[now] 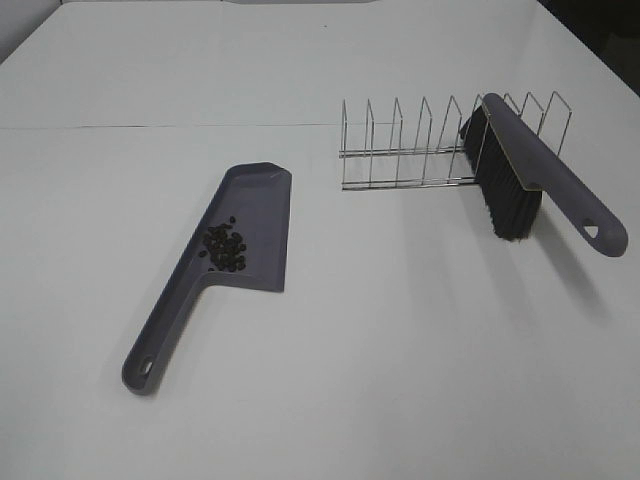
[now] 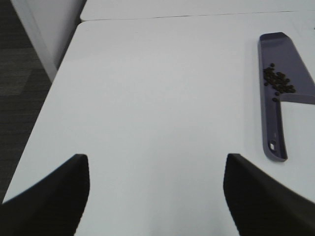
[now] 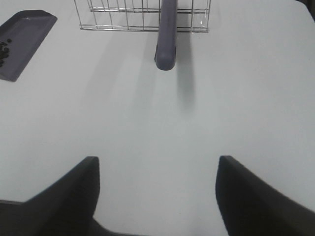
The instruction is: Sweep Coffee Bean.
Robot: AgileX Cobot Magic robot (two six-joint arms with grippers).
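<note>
The white worktop (image 1: 320, 380) carries everything, and neither of my arms shows in the high view. Largest on it is the wire rack (image 1: 420, 140), out at about one o'clock from the middle of that view. The brush (image 1: 520, 170) leans in the rack, bristles hanging toward the worktop and its handle slanting out toward four o'clock. The dustpan (image 1: 245, 225) lies flat at about nine o'clock from the middle, its long axis running from one o'clock at the pan mouth to seven o'clock at the handle end. The coffee bean (image 1: 226, 249) cluster already sits inside the pan, close to where the handle joins.

My left claw (image 2: 157, 196) hovers over bare worktop with its fingers (image 2: 54, 196) spread wide and nothing between them; the dustpan handle lies ahead of it and off to one side, well apart. My right claw (image 3: 157, 196) is likewise spread and empty, and the brush handle points back almost straight at it, near but not touching.

I judge the sweeping done, since I see no loose beans on the worktop. If anything remains, the left arm is the nearer one to the pan handle, and would need to line up with that slanted axis.
</note>
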